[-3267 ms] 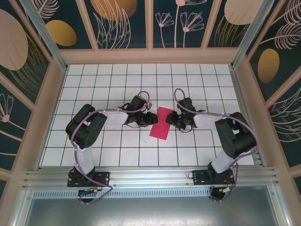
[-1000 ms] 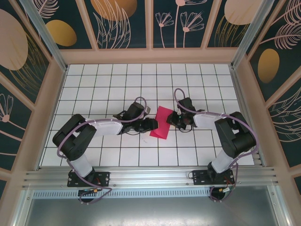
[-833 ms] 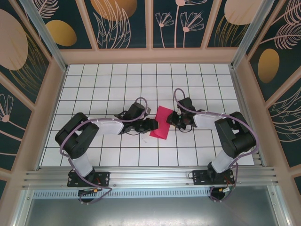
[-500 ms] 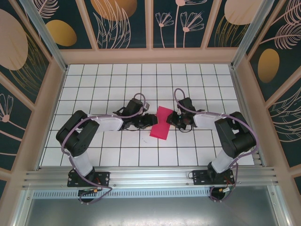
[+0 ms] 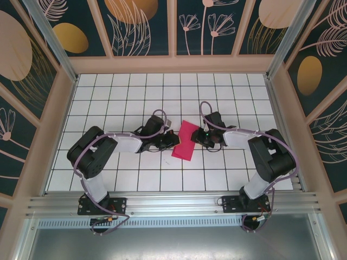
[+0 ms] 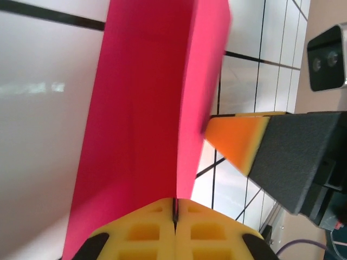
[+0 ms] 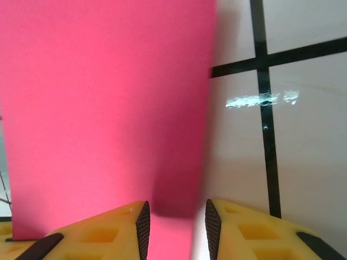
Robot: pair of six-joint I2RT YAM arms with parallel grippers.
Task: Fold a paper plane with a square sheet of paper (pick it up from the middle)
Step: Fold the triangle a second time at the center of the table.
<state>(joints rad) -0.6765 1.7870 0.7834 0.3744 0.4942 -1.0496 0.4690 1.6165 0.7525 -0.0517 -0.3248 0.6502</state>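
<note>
The square sheet of paper [image 5: 186, 142] is a magenta-pink folded strip lying slantwise on the white grid table between my two arms. My left gripper [image 5: 172, 140] sits at its left edge. In the left wrist view, that left gripper [image 6: 175, 201] is shut on a raised fold of the paper [image 6: 141, 108], which runs into the seam between the yellow pads. My right gripper [image 5: 199, 136] is at the paper's right edge. The right wrist view shows the right gripper [image 7: 174, 214] open, with the paper [image 7: 103, 108] lying in the gap, touching neither pad.
A finger of the right gripper [image 6: 238, 142] shows orange and yellow close beside the paper's raised flap in the left wrist view. The tiled table [image 5: 130, 92] is fenced by wooden walls [image 5: 173, 64] on three sides. An aluminium rail [image 5: 173, 203] runs along the near edge.
My left gripper stayed at the paper's left edge and closed on it. My right gripper's jaws stayed just as open around the right edge. The paper hardly shifted.
</note>
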